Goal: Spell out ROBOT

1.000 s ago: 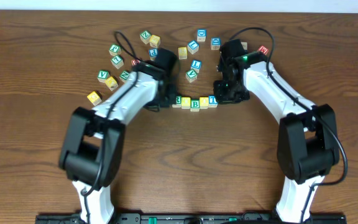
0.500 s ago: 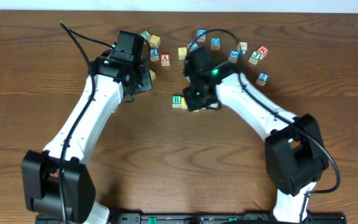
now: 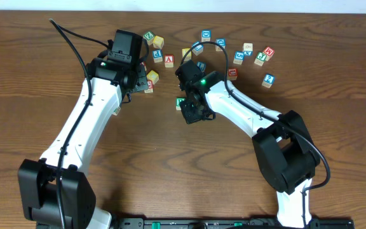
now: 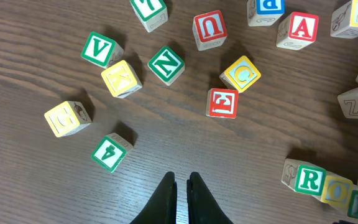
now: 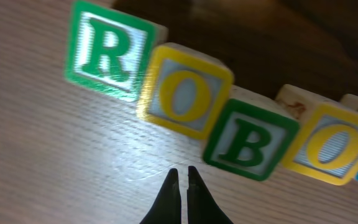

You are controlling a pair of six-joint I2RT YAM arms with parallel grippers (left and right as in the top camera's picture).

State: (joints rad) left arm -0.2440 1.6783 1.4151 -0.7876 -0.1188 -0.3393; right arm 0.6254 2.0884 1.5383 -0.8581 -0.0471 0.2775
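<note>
Sits as a touching, slanted row of ROBOT cubes (image 5: 248,146) on the table (image 5: 48,162), just ahead of the right gripper (image 5: 180,179). Shut on nothing at that gripper and at the left gripper (image 4: 182,185) alike. Probably handles light, rigid and smooth; best pinched across two opposite flat faces.

A wooden table (image 3: 170,172) is carrying loose letter cubes scattered along its far side. A green V cube (image 4: 98,49) is sitting just beside a yellow K cube (image 4: 121,78), with a green N cube (image 4: 166,64) to their right, while a red E cube (image 4: 222,102) is lying just beside a yellow C cube (image 4: 240,73). A red A cube (image 4: 303,28) is resting farther right.
</note>
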